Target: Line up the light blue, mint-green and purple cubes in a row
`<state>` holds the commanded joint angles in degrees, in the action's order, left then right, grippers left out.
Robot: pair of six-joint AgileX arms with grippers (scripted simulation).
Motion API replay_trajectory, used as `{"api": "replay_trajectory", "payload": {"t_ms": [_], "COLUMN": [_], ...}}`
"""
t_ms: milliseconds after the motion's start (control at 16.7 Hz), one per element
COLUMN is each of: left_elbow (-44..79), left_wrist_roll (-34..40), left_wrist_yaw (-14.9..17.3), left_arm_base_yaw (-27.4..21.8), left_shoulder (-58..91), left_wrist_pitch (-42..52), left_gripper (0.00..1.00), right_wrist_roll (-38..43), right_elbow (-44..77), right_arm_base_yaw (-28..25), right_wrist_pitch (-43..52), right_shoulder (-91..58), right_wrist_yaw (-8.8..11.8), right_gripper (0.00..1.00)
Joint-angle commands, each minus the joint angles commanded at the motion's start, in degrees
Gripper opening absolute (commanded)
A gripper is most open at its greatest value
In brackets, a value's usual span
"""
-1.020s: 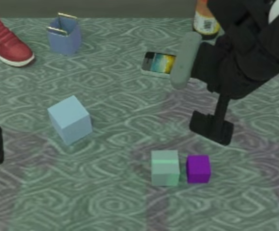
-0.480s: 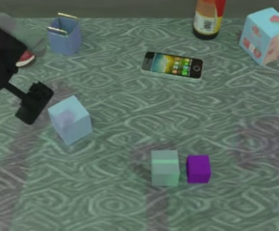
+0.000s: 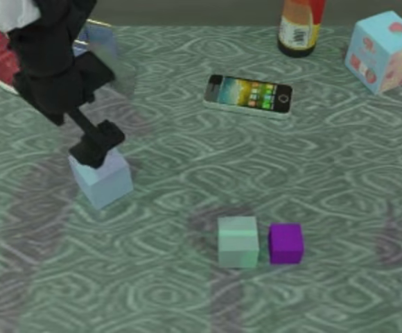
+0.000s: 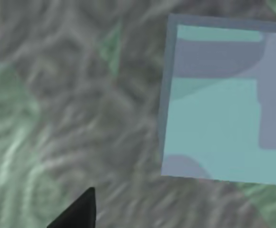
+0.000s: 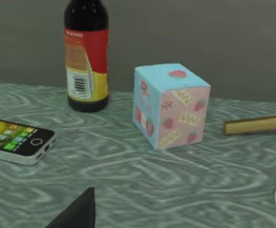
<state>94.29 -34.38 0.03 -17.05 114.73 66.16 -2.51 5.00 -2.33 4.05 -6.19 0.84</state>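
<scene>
Top view — left tool (image 3: 97, 147) over light blue cube (image 3: 102, 179) (opening unclear; contact too)

Matt cubes, glossy glass
My desk (image 3: 187, 173) looks cloth-covered; beside the glossy phone (image 3: 248, 94), a shiny bottle (image 3: 301, 28).

Mint-green cube (image 3: 238, 241) beside purple cube (image 3: 285, 243); light blue cube (image 3: 105, 180) apart.

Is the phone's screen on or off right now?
On. The smartphone lies face up on the table, its screen lit with colourful app icons.
</scene>
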Motion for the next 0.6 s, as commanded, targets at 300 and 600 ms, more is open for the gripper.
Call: {"api": "replay_trajectory", "payload": {"t_ms": [300,600], "left_elbow": [5.5,5.1], "left_wrist_roll": [-1.8,-1.8], "left_wrist_yaw": [0.1,0.1], "left_arm_base_yaw": [-0.9,-0.6], "left_shoulder": [5.7,5.6], "left_wrist_pitch": [3.2,2.9], "left_gripper": [1.00,1.00], "right_wrist_roll": [2.5,2.5], "right_elbow": [-5.0,-5.0], "right_arm_base_yaw": [1.8,1.8], "right_wrist_pitch": [-4.0,-4.0], "right_shoulder": [6.2,6.2], "right_wrist_yaw": [-0.8,-0.8], "right_gripper": [1.00,1.00]}}
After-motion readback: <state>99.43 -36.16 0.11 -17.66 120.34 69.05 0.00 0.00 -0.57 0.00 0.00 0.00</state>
